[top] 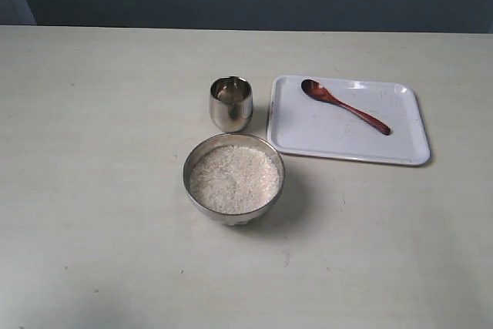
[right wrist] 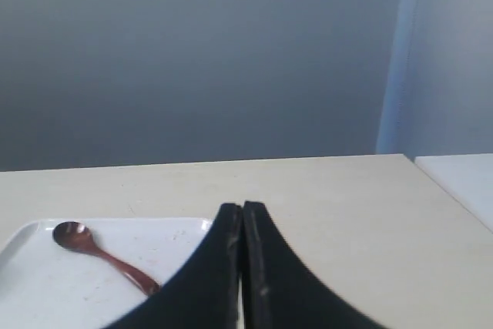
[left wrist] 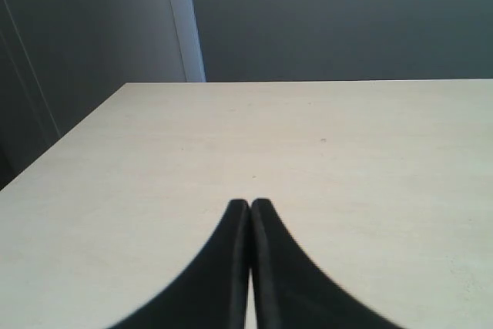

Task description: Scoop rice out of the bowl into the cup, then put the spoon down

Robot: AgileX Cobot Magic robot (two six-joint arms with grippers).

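A wide steel bowl (top: 189,166) sits mid-table, filled with white rice (top: 234,179). Just behind it stands the small steel cup (top: 230,103), upright. The reddish-brown wooden spoon (top: 344,105) lies diagonally on a white tray (top: 308,132) to the right of the cup. The right wrist view also shows the spoon (right wrist: 100,256) on the tray (right wrist: 31,283), beyond and beside my right gripper (right wrist: 243,206), which is shut with nothing in it. My left gripper (left wrist: 249,203) is shut and empty over bare table. Neither gripper shows in the exterior view.
The pale table (top: 92,190) stretches back to a dark wall. Its far edge and a corner appear in the left wrist view. A second white surface (right wrist: 462,182) lies past the table's edge in the right wrist view.
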